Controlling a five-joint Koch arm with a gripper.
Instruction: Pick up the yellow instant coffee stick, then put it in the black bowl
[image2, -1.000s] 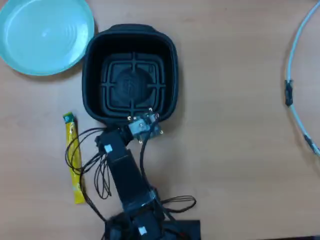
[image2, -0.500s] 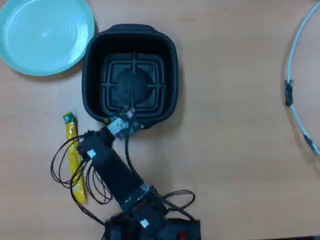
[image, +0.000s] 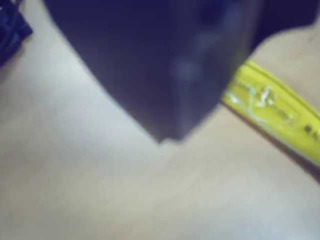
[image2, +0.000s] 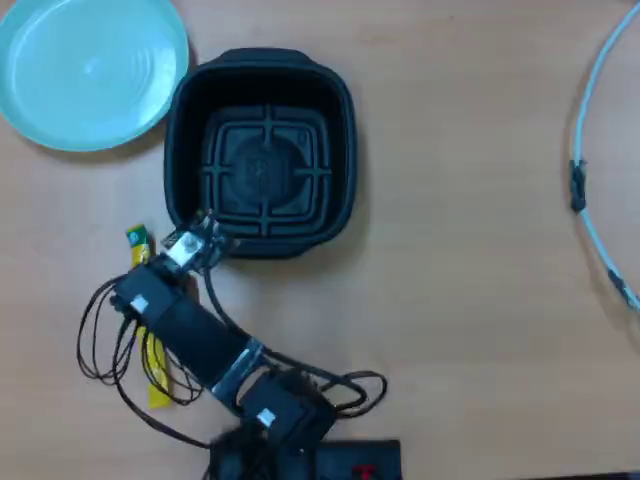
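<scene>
In the overhead view, left of the black bowl (image2: 262, 150), the yellow instant coffee stick (image2: 151, 352) lies flat on the surface (image2: 460, 300), largely under our arm. Our end effector (image: 167, 140) hangs over it, probably lining up a grasp; we cannot tell how its jaws stand.

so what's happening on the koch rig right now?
The arm is down over the yellow coffee stick, which lies flat on the table just left of the black bowl in the overhead view. The bowl is empty. The wrist view shows one dark pincer tip beside the stick; we cannot tell how the jaws stand.
</scene>
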